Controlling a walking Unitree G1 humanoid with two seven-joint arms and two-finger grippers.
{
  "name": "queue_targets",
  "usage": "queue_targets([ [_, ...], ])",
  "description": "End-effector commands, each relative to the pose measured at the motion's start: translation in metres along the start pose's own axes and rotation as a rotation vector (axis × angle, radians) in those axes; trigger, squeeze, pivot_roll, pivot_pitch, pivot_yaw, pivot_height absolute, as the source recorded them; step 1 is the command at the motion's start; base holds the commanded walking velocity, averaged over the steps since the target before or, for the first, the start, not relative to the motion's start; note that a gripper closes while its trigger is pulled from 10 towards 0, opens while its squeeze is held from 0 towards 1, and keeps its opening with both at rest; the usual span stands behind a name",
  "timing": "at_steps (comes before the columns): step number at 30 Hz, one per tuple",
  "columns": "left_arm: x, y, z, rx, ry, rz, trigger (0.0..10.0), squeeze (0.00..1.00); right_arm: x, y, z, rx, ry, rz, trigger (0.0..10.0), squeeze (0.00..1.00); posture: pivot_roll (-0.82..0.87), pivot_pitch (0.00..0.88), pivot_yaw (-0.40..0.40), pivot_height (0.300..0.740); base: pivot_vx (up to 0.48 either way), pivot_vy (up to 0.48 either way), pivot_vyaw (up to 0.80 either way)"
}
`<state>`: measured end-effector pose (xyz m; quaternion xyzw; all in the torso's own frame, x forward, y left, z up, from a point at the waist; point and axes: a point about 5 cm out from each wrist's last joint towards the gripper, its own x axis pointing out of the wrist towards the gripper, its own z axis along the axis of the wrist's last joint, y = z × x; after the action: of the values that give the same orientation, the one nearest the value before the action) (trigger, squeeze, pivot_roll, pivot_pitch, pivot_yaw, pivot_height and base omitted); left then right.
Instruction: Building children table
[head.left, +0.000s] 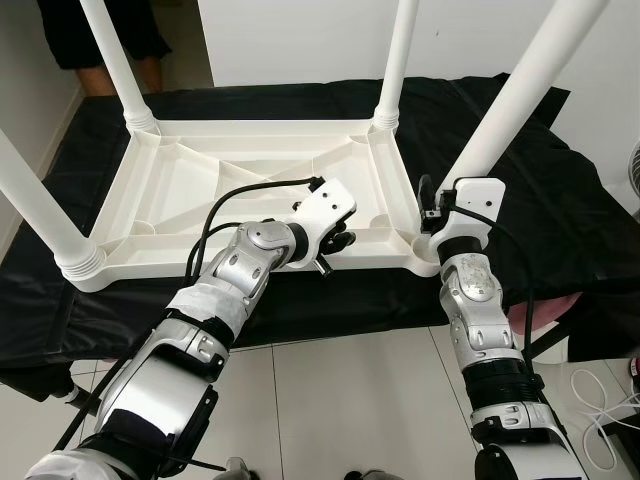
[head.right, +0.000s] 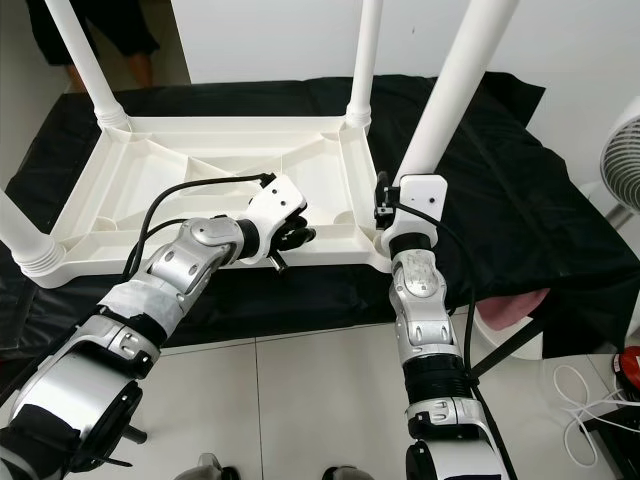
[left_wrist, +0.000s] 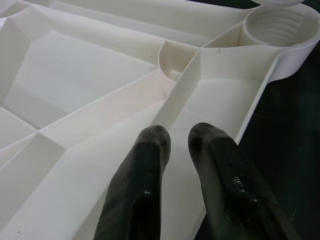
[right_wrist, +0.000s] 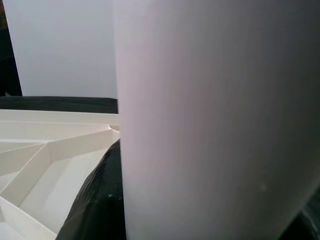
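Table leg (head.left: 505, 110) (white, upright) is clamped by right tool (head.left: 436, 205); left tool (left_wrist: 180, 145) hovers slightly parted, empty.

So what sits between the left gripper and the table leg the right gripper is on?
In the left eye view, only ribbed tabletop underside separates left gripper from leg.

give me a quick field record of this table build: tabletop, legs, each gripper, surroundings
tabletop: white plastic tabletop lying upside down on a black cloth, ribbed underside up
legs: three white legs standing up from the corners, the near-right leg held over its empty socket
left gripper: left gripper over the tabletop's near edge, fingers slightly apart, holding nothing
right gripper: right gripper at the base of the near-right leg, fingers around it
surroundings: white tiled floor; a person's legs at the far left
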<state>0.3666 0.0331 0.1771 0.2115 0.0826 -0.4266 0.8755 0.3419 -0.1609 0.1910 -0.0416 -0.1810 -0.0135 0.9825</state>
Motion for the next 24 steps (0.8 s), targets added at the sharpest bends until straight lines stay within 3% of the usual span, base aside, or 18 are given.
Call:
queue_targets([
  [1, 0.001, 0.002, -0.003, 0.001, 0.013, 0.036, 10.0, 1.0, 0.0, -0.002, 0.002, 0.003, -0.013, -0.015, 10.0, 0.0, -0.04, 0.034, 0.015, 0.74, 0.0, 0.0, 0.0],
  [9, 0.002, 0.001, 0.003, -0.063, -0.045, 0.003, 10.0, 1.0, 0.0, -0.005, 0.002, -0.002, -0.013, -0.02, 10.0, 0.0, -0.04, 0.033, 0.016, 0.74, 0.0, 0.0, 0.0],
  [10, -0.002, -0.001, 0.006, -0.06, -0.087, -0.063, 10.0, 1.0, 0.0, -0.006, 0.001, -0.005, -0.012, -0.022, 10.0, 0.0, -0.04, 0.036, 0.017, 0.74, 0.0, 0.0, 0.0],
  [11, -0.002, -0.001, 0.006, -0.06, -0.087, -0.063, 10.0, 1.0, 0.0, -0.006, 0.001, -0.005, -0.012, -0.022, 10.0, 0.0, -0.04, 0.036, 0.017, 0.74, 0.0, 0.0, 0.0],
  [12, -0.008, -0.006, 0.01, -0.051, -0.133, -0.159, 10.0, 1.0, -0.001, -0.007, 0.001, -0.008, -0.011, -0.025, 10.0, 0.0, -0.03, 0.04, 0.015, 0.74, 0.0, 0.0, 0.0],
  [15, -0.01, -0.007, 0.01, -0.052, -0.143, -0.19, 10.0, 1.0, 0.0, -0.007, 0.001, -0.009, -0.011, -0.026, 10.0, 0.0, -0.03, 0.04, 0.015, 0.74, 0.0, 0.0, 0.0],
  [16, -0.011, -0.009, 0.008, -0.021, -0.145, -0.216, 10.0, 0.75, 0.0, -0.008, 0.001, -0.009, -0.012, -0.027, 10.0, 0.0, -0.03, 0.045, 0.012, 0.74, 0.0, 0.0, 0.0],
  [17, -0.012, -0.011, 0.007, 0.003, -0.145, -0.234, 10.0, 0.75, 0.0, -0.008, 0.001, -0.01, -0.012, -0.027, 10.0, 0.0, -0.03, 0.045, 0.012, 0.74, 0.0, 0.0, 0.0],
  [18, -0.013, -0.012, 0.004, 0.028, -0.137, -0.254, 10.0, 0.0, 0.0, -0.009, 0.001, -0.011, -0.012, -0.029, 10.0, 0.0, -0.03, 0.047, 0.012, 0.74, 0.0, 0.0, 0.0],
  [24, -0.013, -0.018, -0.004, 0.1, -0.083, -0.29, 10.0, 0.0, 0.001, -0.011, 0.001, -0.016, -0.012, -0.036, 10.0, 0.0, -0.03, 0.05, 0.011, 0.74, 0.0, 0.0, 0.0],
])
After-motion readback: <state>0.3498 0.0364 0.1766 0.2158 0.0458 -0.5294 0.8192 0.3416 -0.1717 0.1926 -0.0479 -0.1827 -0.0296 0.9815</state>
